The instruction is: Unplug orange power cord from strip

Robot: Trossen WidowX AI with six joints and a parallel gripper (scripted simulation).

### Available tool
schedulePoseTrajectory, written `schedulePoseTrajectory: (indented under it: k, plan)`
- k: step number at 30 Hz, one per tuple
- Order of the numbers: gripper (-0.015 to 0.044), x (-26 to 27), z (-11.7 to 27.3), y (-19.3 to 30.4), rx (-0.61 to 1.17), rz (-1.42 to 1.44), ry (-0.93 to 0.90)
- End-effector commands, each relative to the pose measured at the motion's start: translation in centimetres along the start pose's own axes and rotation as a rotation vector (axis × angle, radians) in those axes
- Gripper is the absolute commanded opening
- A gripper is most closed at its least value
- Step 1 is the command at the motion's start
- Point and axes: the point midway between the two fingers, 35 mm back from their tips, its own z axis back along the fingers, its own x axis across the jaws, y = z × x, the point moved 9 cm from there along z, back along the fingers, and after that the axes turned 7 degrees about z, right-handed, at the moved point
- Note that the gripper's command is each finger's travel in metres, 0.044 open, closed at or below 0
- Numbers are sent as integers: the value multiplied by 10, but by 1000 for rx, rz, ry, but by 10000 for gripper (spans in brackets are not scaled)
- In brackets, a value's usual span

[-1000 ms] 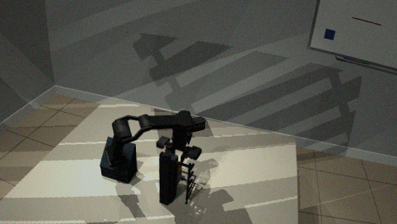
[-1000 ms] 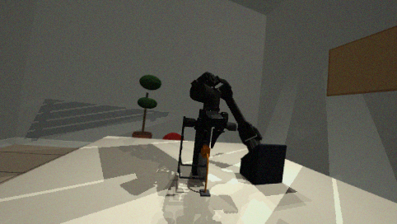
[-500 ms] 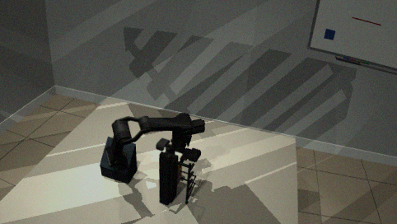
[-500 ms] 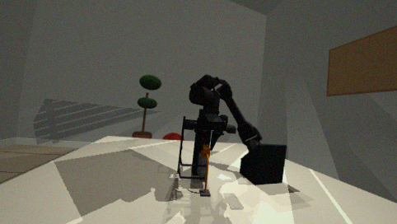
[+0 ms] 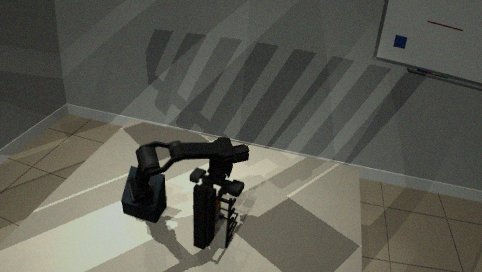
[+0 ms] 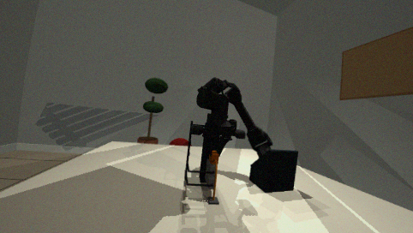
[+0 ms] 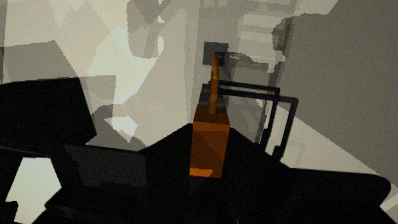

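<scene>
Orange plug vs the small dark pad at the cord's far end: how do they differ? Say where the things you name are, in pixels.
Colour: plug (image 5: 218,204) (image 6: 214,158) (image 7: 210,145) orange, pad (image 6: 213,201) (image 7: 209,52) dark.
Shape: plug a chunky oblong block, pad thin and flat.
Place: plug up off the table between the fingers, pad down on the table.
Shared: the orange cord (image 6: 216,182) (image 7: 214,82) runs between both.

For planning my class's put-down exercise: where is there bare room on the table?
In the top view, room shows on the pale tabletop left of the upright black block, and right of the black wire frame. Between them, around the orange plug, it is crowded.
</scene>
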Motion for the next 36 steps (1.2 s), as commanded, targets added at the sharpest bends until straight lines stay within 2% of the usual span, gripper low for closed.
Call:
schedulePoseTrajectory:
  k: [1, 36]
  plan:
    - [0, -1, 1, -5, -2, 1, 0]
    - [0, -6, 7, -61, -4, 4, 4]
